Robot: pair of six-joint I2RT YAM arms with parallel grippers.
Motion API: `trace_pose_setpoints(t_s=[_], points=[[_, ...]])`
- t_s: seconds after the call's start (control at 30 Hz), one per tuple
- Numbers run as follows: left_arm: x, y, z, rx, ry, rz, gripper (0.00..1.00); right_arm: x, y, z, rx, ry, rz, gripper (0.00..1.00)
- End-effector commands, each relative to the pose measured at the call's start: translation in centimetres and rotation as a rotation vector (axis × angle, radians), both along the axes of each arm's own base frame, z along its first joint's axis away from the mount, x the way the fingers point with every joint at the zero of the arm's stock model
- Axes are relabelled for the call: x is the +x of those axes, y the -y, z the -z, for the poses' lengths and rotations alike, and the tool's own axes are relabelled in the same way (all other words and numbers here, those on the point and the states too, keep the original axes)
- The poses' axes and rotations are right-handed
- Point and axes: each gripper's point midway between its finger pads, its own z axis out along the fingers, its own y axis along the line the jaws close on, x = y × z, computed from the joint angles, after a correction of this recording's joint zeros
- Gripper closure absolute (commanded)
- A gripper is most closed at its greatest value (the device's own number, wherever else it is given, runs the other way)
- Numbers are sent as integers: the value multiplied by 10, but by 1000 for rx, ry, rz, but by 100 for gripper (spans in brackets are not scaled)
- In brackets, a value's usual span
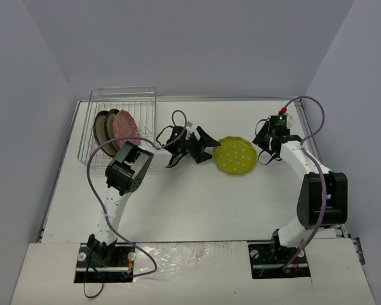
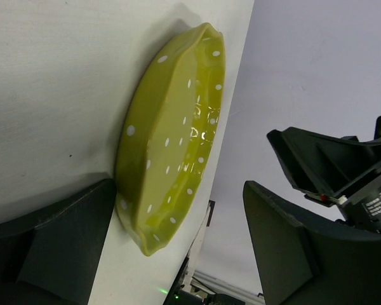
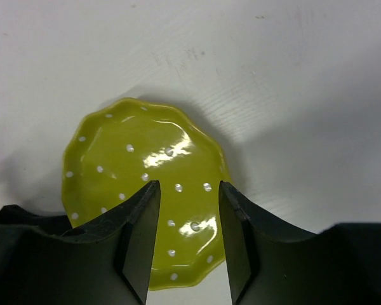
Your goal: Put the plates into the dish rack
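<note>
1. The dish rack (image 1: pixel 117 105) has three plates in it, all standing on edge in a tight row: a dark-rimmed plate (image 1: pixel 100 129), a second dark-rimmed plate (image 1: pixel 112 119) right against it, and the pink plate (image 1: pixel 127 127) on the side facing the open table.
2. The fourth one, the yellow-green plate (image 1: pixel 235 155), isn't loaded. It lies flat on the white table (image 1: pixel 197 203), well off to the right of the rack.
3. The left gripper (image 1: pixel 209 147) sits between the rack and that plate, with its fingers spread wide apart and nothing clamped.
4. The right gripper (image 1: pixel 261 151) is on the far side of the plate from the rack. Its fingers are apart too, and it's holding nothing.
5. Only the top view shows the rack and the plates in it. Neither wrist cam catches it at all.
6. The left wrist cam gets the plate edge-on, so you can see the scalloped rim and white dots up close. One finger (image 2: pixel 57 241) is right by the rim, but I can't tell if it touches. The other arm's gripper shows in the background.
7. The right wrist cam looks down at the plate past its own two fingers (image 3: pixel 136 241), with a clear gap between them.
8. Count: four plates (two dark-rimmed, one pink, one yellow-green), one rack, two grippers.
</note>
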Motion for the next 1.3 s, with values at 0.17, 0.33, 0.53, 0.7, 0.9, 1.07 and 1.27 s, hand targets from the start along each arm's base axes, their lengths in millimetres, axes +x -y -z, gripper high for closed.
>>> trace_pose_setpoints(t_s=[0.17,0.33,0.53,0.7,0.9,1.07,1.27], points=[[5,6,-65,-34,133,57,22,-30,31,8,-97,-30,68,62],[5,6,-68,-37,140,62,22,-43,42,22,-93,-69,85,61],[2,5,-71,-40,144,68,22,-46,33,41,-46,-79,60,62],[-1,0,-72,-22,149,66,22,-42,24,45,-6,-58,29,61],[-1,-10,-71,8,154,55,22,-42,21,48,3,-48,22,54],[-1,-12,-73,9,156,51,22,-41,16,54,27,-48,8,53],[-3,-15,-78,16,166,50,22,-39,8,64,63,-43,-14,57]])
